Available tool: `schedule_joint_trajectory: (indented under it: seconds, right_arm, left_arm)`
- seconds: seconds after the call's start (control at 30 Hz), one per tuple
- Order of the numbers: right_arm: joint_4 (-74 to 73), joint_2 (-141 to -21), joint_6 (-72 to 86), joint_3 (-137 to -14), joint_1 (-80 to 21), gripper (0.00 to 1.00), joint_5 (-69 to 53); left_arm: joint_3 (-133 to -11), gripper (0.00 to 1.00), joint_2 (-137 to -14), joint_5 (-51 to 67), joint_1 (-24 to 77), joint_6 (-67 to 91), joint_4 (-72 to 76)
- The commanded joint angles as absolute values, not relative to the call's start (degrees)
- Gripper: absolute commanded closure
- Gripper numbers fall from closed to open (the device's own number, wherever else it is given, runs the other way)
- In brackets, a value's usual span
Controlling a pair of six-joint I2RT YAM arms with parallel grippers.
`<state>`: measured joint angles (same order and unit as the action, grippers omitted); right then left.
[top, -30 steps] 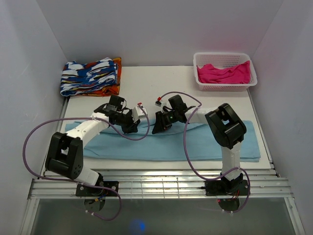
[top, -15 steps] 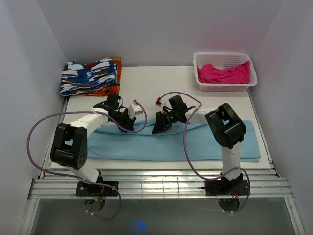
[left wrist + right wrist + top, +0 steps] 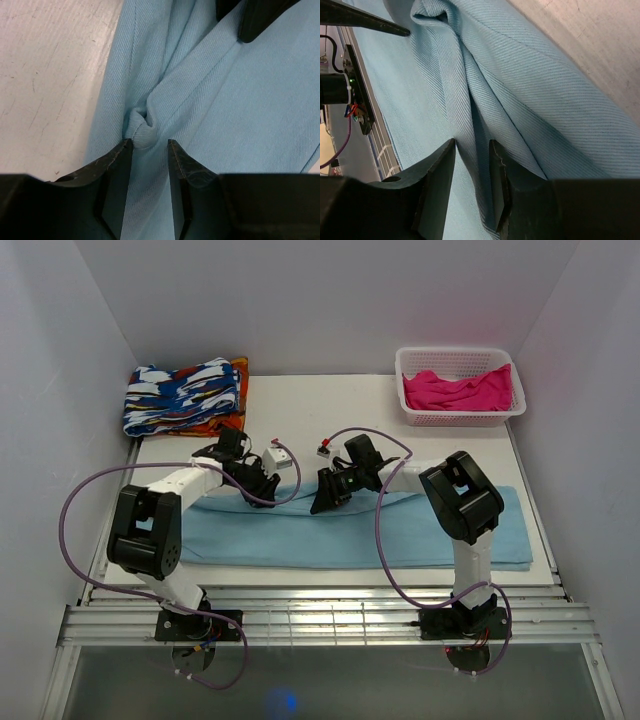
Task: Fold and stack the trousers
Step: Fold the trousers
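Note:
The light-blue trousers (image 3: 400, 535) lie in a long band across the table in front of both arms. My left gripper (image 3: 262, 483) is low over their far edge, left of centre. In the left wrist view its jaws (image 3: 148, 145) stand a little apart over the trousers (image 3: 240, 110), and a small puckered knot of cloth sits just past the tips. My right gripper (image 3: 322, 502) is close beside it. A raised fold of the trousers (image 3: 530, 100) runs between the right gripper's (image 3: 472, 145) jaws, which stand a little apart.
A folded blue-white-orange patterned cloth (image 3: 185, 398) lies at the back left. A white basket (image 3: 460, 418) at the back right holds a bright pink garment (image 3: 455, 390). A slatted rail (image 3: 320, 620) runs along the near edge by the arm bases.
The left gripper has shifted slightly to the left. Its jaws have widened. The right arm has stayed put.

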<state>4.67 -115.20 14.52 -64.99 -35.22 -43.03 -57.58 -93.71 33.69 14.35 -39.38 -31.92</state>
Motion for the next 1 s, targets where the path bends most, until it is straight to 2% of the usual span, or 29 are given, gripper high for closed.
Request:
schedule_joint_trajectory:
  seconds: [0.0,0.2,0.47,0.67,0.73,0.97]
  right_arm:
    - [5.1,-116.28,13.71,-65.92,-35.86,0.6,-42.89]
    - [5.1,-116.28,13.8,-66.36,-35.86,0.59,-42.89]
    - [5.01,-116.54,13.89,-66.27,-35.95,0.59,-43.07]
    - [5.19,-116.72,14.33,-66.53,-35.95,0.59,-43.15]
    - [5.1,-116.63,14.15,-66.71,-35.95,0.58,-43.24]
    - [4.66,-117.07,13.97,-67.76,-35.95,0.57,-43.42]
  left_arm:
    - [-59.59,0.54,-94.22,35.69,14.06,-37.36,-29.01]
    - [-60.2,0.55,-96.15,35.6,14.24,-36.65,-27.43]
    - [-60.12,0.49,-94.83,33.66,14.33,-36.12,-24.17]
    - [-60.73,0.48,-96.41,36.03,14.68,-37.44,-27.5]
    - [-60.3,0.5,-96.42,37.09,14.85,-38.23,-29.0]
    - [-58.36,0.66,-96.15,36.92,14.94,-42.27,-32.95]
